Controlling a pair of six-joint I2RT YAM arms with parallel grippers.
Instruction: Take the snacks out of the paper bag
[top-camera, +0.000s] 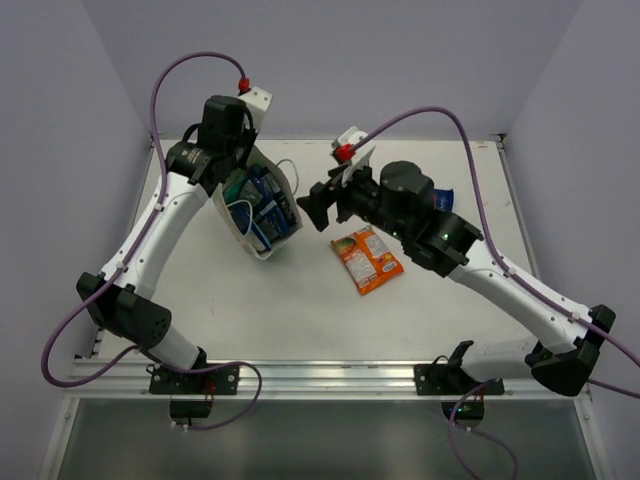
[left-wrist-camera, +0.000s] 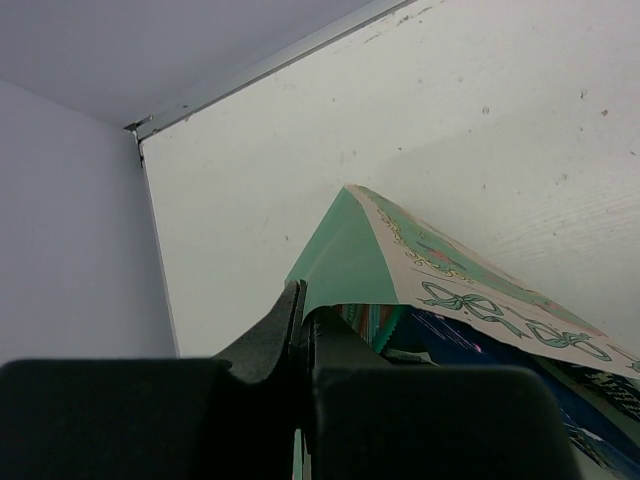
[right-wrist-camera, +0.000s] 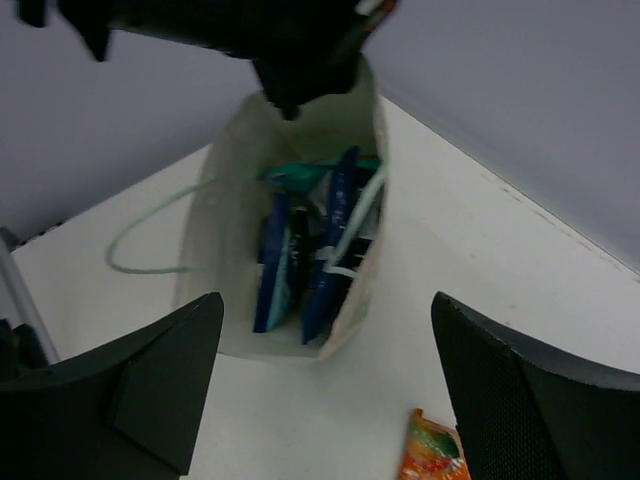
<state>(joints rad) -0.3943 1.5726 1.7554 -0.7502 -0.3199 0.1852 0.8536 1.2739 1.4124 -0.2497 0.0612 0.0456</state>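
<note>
**Orange packet (top-camera: 367, 259) out, blue packets (top-camera: 265, 212) inside paper bag (top-camera: 232, 225)**

Left gripper (left-wrist-camera: 303, 320) clamped tight on bag rim, upper left of top view. Right gripper (top-camera: 312, 208) wide apart, empty, facing bag mouth. Orange packet flat on table (top-camera: 300, 320), centre-right.

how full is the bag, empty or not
Not empty: blue packets stand inside the bag; an orange packet lies outside it.
</note>
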